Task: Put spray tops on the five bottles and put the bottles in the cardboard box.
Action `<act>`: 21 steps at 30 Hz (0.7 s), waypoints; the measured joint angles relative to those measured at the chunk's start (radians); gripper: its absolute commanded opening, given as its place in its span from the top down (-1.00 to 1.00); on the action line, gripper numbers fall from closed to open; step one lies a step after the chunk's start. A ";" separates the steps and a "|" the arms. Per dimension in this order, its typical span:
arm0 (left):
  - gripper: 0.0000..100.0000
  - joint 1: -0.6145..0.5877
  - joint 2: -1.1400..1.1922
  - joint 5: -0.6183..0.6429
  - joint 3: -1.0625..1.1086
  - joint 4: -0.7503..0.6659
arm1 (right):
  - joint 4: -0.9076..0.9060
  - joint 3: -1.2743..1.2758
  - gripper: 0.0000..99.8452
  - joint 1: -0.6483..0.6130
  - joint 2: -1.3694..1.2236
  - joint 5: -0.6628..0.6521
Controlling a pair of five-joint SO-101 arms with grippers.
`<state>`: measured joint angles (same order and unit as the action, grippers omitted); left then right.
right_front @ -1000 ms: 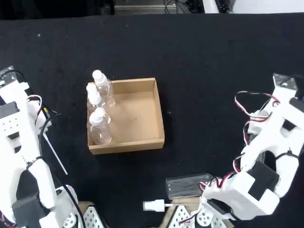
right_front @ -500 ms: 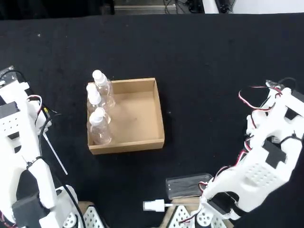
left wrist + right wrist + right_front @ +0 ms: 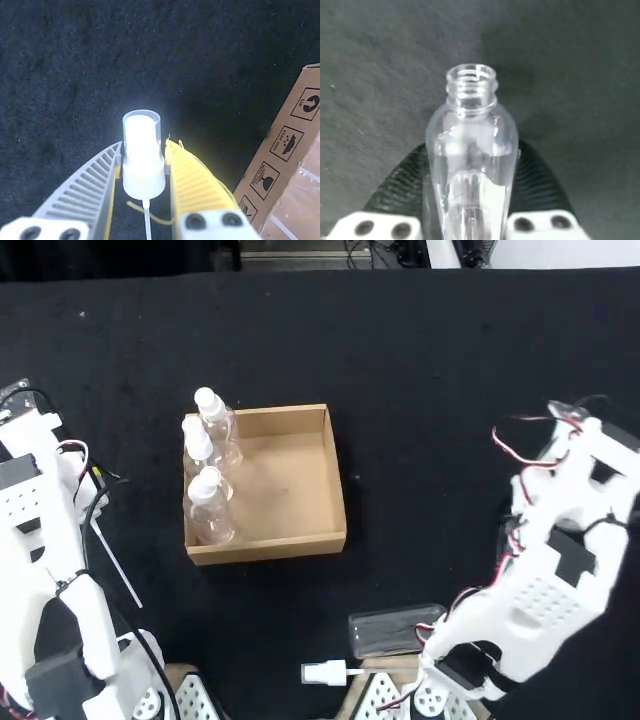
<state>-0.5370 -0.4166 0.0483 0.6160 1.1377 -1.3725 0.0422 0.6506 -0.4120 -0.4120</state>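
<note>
Capping a fourth bottle appeared to be the step in hand: the left gripper [image 3: 143,148] pinched a spray top [image 3: 143,167] left of the box [image 3: 266,545], while the right gripper [image 3: 471,149] clamped an uncapped bottle [image 3: 471,125] at the right, well apart. Three capped bottles [image 3: 208,502] stood along the box's left wall; a fifth bottle [image 3: 395,633] and a loose top [image 3: 325,673] lay at the near edge. The next move probably called for bringing both arms together and feeding the top's tube [image 3: 146,220] into the open neck [image 3: 471,82].
</note>
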 measured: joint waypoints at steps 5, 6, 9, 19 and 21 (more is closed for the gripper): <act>0.94 0.000 0.000 0.000 0.000 0.000 | 0.063 0.107 0.92 -0.086 0.061 -0.124; 0.94 0.000 0.000 0.000 0.000 0.000 | 0.097 0.157 0.91 -0.100 0.100 -0.163; 0.94 0.000 0.000 0.000 0.000 0.000 | 0.230 0.342 0.91 -0.101 0.249 -0.269; 0.94 0.000 0.000 0.000 0.000 0.000 | 0.313 0.609 0.54 0.048 0.543 -0.512; 0.94 0.000 0.000 0.000 0.000 0.000 | 0.284 0.609 0.54 0.048 0.543 -0.562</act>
<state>-0.5370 -0.4166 0.0483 0.6160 1.1377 -1.0886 0.6513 0.6981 0.1312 -0.9735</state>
